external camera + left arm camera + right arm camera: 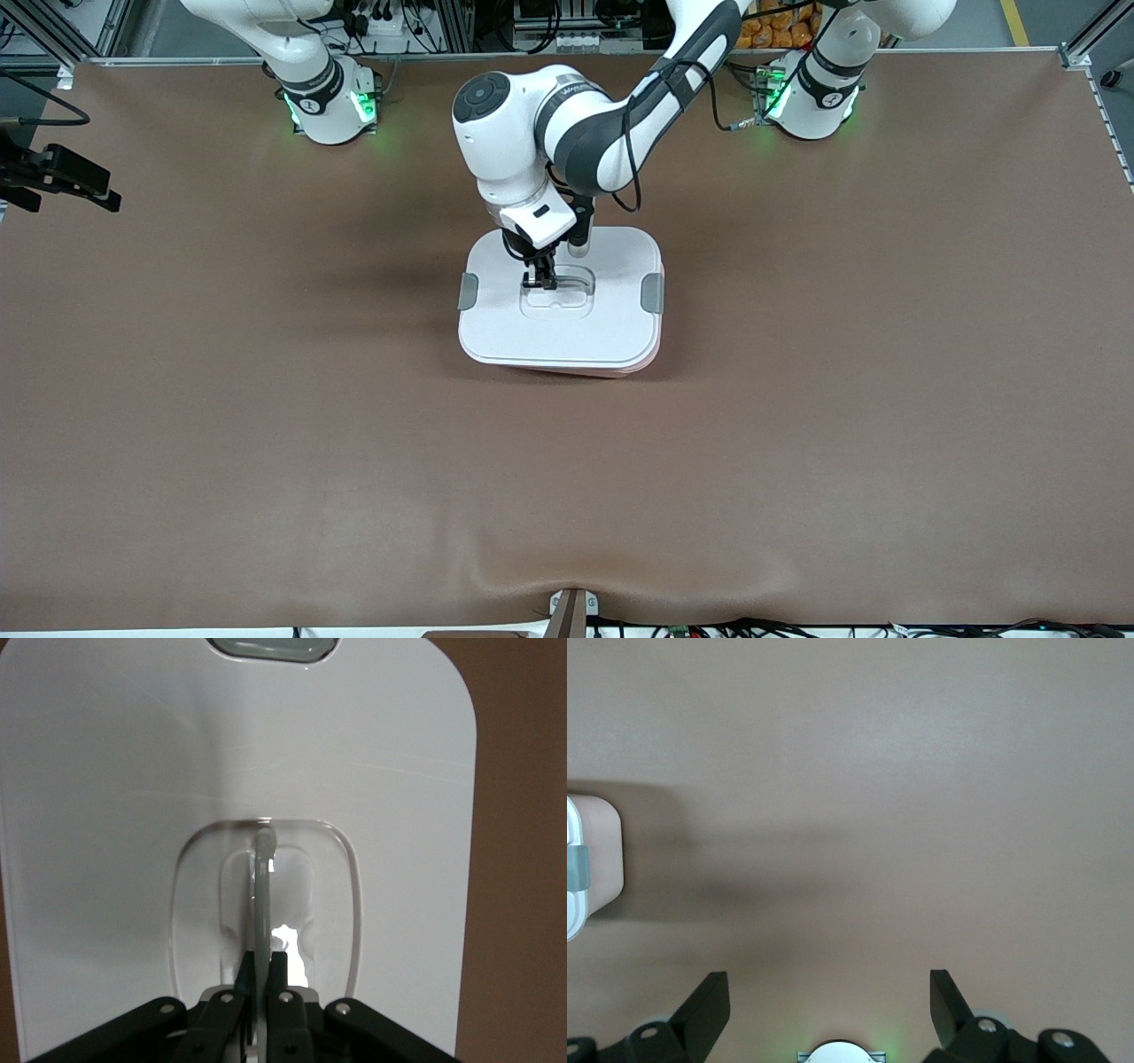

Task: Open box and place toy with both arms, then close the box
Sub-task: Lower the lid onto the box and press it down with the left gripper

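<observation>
The box (pixel 611 365) is a pink tub at the middle of the table, with its white lid (pixel 567 332) on top. Grey clips (pixel 652 293) sit on two sides of the lid. My left gripper (pixel 540 282) reaches down onto the lid's centre. In the left wrist view the gripper (pixel 263 958) is shut on the thin raised handle (pixel 263 890) in the lid's recess. My right gripper (pixel 828 979) is open and empty over bare table, with a corner of the box (pixel 602 850) at the edge of its view. It shows at the left edge of the front view. The toy is out of view.
My right gripper (pixel 62 173) juts in at the right arm's end of the table. A small bracket (pixel 571 611) sits at the table edge nearest the front camera. The arm bases (pixel 328 102) stand along the edge farthest from it.
</observation>
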Robot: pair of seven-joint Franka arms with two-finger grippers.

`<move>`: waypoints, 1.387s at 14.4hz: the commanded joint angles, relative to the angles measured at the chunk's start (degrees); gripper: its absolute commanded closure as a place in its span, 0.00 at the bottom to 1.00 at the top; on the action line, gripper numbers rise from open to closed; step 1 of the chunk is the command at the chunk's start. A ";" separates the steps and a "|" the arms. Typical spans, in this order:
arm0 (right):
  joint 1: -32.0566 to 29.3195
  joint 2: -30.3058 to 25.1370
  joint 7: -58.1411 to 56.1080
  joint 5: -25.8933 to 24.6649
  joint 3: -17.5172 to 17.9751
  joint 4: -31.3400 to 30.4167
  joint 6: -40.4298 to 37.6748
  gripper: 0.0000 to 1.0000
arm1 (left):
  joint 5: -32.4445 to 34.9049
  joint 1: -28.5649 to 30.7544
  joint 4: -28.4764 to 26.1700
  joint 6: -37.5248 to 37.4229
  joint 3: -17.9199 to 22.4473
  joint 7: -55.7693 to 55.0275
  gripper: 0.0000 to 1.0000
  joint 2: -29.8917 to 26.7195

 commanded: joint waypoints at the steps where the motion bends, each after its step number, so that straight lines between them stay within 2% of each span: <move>1: 0.32 -0.76 -0.49 -1.26 0.14 0.11 -0.58 0.00 | -0.25 -0.62 -0.03 -1.00 0.63 0.23 1.00 -0.46; 9: 0.32 -0.68 -0.49 -1.26 0.14 0.11 -0.58 0.00 | -0.60 -0.26 -0.11 -1.08 0.46 1.02 1.00 -1.95; 15: 0.32 -0.67 -0.49 -1.26 0.05 0.11 -0.58 0.00 | -0.60 -0.35 -2.92 -1.44 0.37 1.11 1.00 -2.74; 20: 0.32 -0.67 -0.49 -1.26 0.14 0.11 -0.58 0.00 | -0.60 -0.26 -3.10 -1.44 0.28 1.11 1.00 -2.65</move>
